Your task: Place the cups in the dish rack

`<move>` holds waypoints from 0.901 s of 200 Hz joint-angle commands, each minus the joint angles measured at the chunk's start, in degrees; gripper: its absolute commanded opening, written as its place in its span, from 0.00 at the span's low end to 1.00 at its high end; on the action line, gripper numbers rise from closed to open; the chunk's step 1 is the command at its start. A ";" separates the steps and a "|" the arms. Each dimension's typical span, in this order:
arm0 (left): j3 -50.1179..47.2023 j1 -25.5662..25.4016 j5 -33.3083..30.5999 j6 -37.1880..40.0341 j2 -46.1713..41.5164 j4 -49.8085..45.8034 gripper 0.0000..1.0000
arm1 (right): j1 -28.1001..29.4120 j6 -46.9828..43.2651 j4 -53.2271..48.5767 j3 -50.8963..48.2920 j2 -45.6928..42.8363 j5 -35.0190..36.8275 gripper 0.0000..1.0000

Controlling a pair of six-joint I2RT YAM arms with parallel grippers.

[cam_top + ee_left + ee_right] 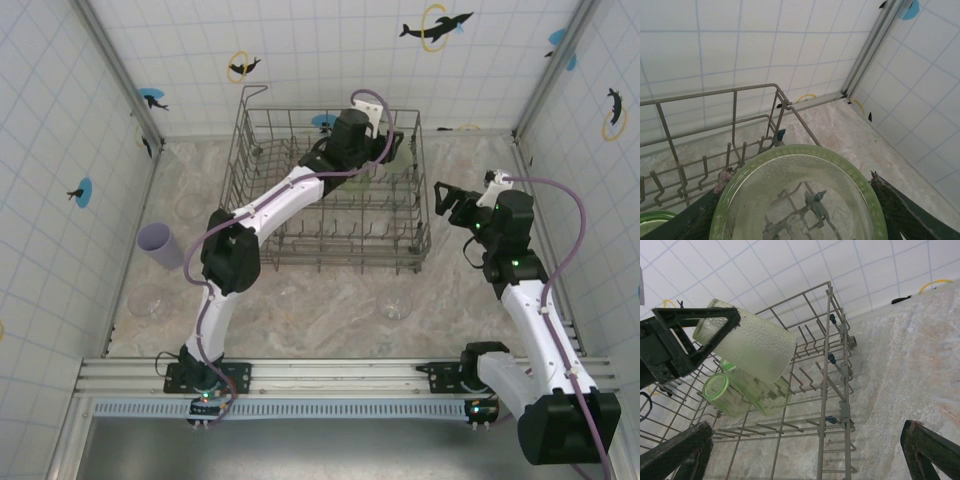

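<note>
Three green cups sit at the dish rack's (829, 350) far right corner: two lie among the tines, and the other (752, 347) is tilted just above them, clamped in the left gripper (797, 220), likely for seating alongside, while the right gripper (442, 206) gapes empty beside the rack.

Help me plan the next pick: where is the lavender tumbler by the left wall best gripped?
Grip the lavender tumbler across its round side, around mid-height, coming from the right, over bare table. It seems to stand upright, and the tiled wall crowds its far side.
</note>
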 commanded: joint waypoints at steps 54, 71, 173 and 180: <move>3.94 -1.62 -5.98 7.16 4.08 2.60 0.00 | -1.04 -1.22 1.55 -2.38 -0.27 0.27 1.00; 4.38 -1.82 -7.58 7.68 4.74 2.69 0.00 | -1.26 -1.24 1.73 -2.67 -0.26 0.01 1.00; 4.83 -2.08 -7.30 6.89 8.77 4.09 0.00 | -2.21 -1.35 1.92 -3.20 -0.53 -0.92 1.00; 4.83 -2.08 -7.21 6.79 8.97 4.18 0.00 | -2.27 -1.39 1.96 -3.20 -0.53 -0.96 1.00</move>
